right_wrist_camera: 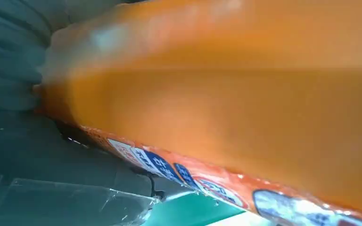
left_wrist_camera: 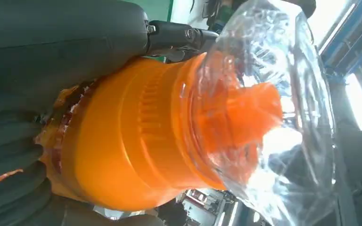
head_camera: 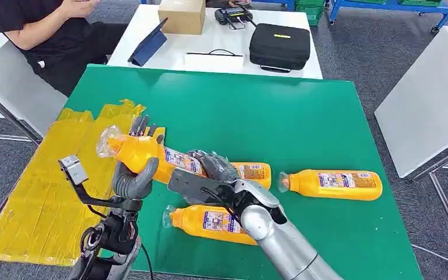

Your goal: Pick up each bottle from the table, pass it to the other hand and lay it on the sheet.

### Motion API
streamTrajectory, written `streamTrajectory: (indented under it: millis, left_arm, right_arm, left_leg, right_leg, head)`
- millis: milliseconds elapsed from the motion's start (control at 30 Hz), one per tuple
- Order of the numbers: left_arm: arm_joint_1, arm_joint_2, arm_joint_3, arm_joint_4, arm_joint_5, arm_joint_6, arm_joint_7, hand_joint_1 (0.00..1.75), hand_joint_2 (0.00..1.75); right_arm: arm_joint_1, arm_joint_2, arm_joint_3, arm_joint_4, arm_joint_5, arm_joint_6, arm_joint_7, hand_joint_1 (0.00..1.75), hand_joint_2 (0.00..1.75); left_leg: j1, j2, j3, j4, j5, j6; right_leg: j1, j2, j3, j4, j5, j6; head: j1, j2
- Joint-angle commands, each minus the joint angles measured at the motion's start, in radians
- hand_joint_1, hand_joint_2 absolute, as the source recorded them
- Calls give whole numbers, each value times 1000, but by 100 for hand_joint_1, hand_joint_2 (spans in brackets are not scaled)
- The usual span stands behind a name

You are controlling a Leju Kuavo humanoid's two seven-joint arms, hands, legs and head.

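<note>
Right hand (head_camera: 213,169): grasps held bottle (head_camera: 151,154) at base end. Left hand (head_camera: 137,169): open at neck end; long axis spans both, yellow sheet (head_camera: 29,204) just leftward.

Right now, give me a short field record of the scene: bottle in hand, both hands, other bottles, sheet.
held bottle: orange bottle with clear-wrapped cap, raised between both hands
left hand: left hand is open at the cap end
right hand: right hand grips the label end
other bottles: three, lying on the green table
sheet: yellow sheet at the table's left, no bottle on it
</note>
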Motion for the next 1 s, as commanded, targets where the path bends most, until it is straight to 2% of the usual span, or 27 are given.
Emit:
streamTrajectory:
  millis: [33,200,233,400,433,500,533,700,733,867,900,1000]
  left_arm:
    - [-26,5,-13,19,-2,-1,7,0,175]
    - [-26,5,-13,19,-2,-1,7,0,175]
    - [-26,5,-13,19,-2,-1,7,0,175]
    - [-26,5,-13,19,-2,-1,7,0,175]
    - [-31,12,-19,20,-40,0,19,175,175]
    - [-23,-14,23,13,-68,-26,36,175,175]
    - [-23,-14,23,13,-68,-26,36,175,175]
    - [-16,-18,33,9,-71,-33,38,175,175]
    - [-16,-18,33,9,-71,-33,38,175,175]
    - [-14,-20,34,8,-72,-34,38,175,175]
    - [-10,-21,36,6,-73,-37,38,175,175]
    - [-5,-23,37,5,-75,-41,39,175,175]
  right_arm:
    - [-45,-8,47,72,-1,4,4,175,175]
    - [-45,-8,47,72,-1,4,4,175,175]
    - [-45,-8,47,72,-1,4,4,175,175]
    - [-45,-8,47,72,-1,4,4,175,175]
    - [-74,-32,111,84,111,19,62,175,175]
    - [-33,-10,96,80,162,19,59,175,175]
    - [-33,-10,96,80,162,19,59,175,175]
    - [-33,-9,90,84,168,16,54,175,175]
    - [-33,-9,90,84,168,16,54,175,175]
    - [-35,-9,89,84,168,17,51,175,175]
    - [-36,-7,86,87,167,18,48,175,175]
    - [-41,-6,84,99,166,18,40,175,175]
  left_leg:
    - [0,1,2,0,0,-2]
    - [0,1,1,0,0,-1]
    - [0,2,3,1,-1,-3]
    - [0,1,1,0,0,-1]
    - [0,1,2,0,-1,-2]
    - [0,2,4,1,-1,-4]
    - [0,1,3,0,-1,-2]
    - [0,1,2,0,0,-2]
    - [0,1,4,1,-1,-4]
    - [1,1,1,0,0,-2]
    - [1,1,5,1,-1,-4]
    - [0,1,4,1,-1,-3]
  right_leg:
    - [1,-4,2,0,-1,-2]
    - [1,-3,1,0,0,-1]
    - [1,-6,3,1,-1,-3]
    - [1,-2,1,0,0,-1]
    - [1,-4,2,0,-1,-2]
    - [1,-7,4,2,-2,-4]
    - [1,-3,3,0,-1,-2]
    - [1,-4,1,0,0,-2]
    - [2,-8,4,1,-2,-3]
    - [1,-4,1,0,0,-2]
    - [2,-8,4,1,-2,-4]
    - [1,-7,4,1,-2,-3]
  head:
    - [0,0]
    - [0,0]
    - [0,0]
    - [0,0]
    - [0,0]
    - [0,0]
    - [0,0]
    - [0,0]
    - [0,0]
    - [0,0]
    - [0,0]
    - [0,0]
